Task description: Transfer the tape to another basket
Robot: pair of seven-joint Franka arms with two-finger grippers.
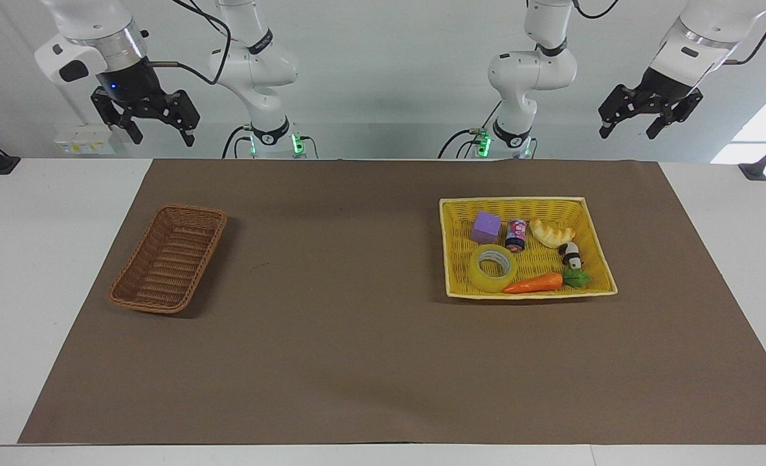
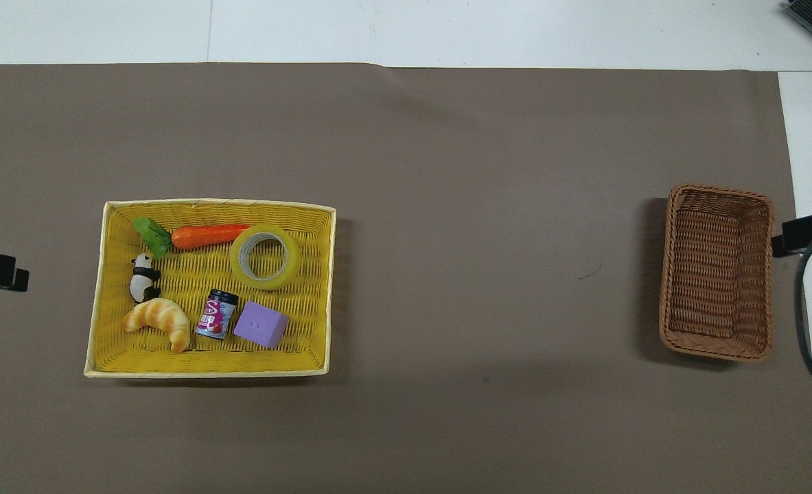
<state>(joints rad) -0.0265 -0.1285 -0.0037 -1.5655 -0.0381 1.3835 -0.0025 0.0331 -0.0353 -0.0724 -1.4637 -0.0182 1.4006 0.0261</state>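
The tape (image 1: 493, 267) lies flat in the yellow basket (image 1: 450, 259) toward the left arm's end of the table, touching the tip of a carrot (image 1: 533, 283) beside it. Nearer the robots in that basket sit a purple block (image 1: 486, 227), a small jar (image 1: 516, 234) and a croissant (image 1: 552, 232). The brown basket (image 1: 168, 257) stands well apart, toward the right arm's end. Both arms wait raised, the left gripper (image 1: 631, 127) and the right gripper (image 1: 162, 134) each spread wide, holding nothing.
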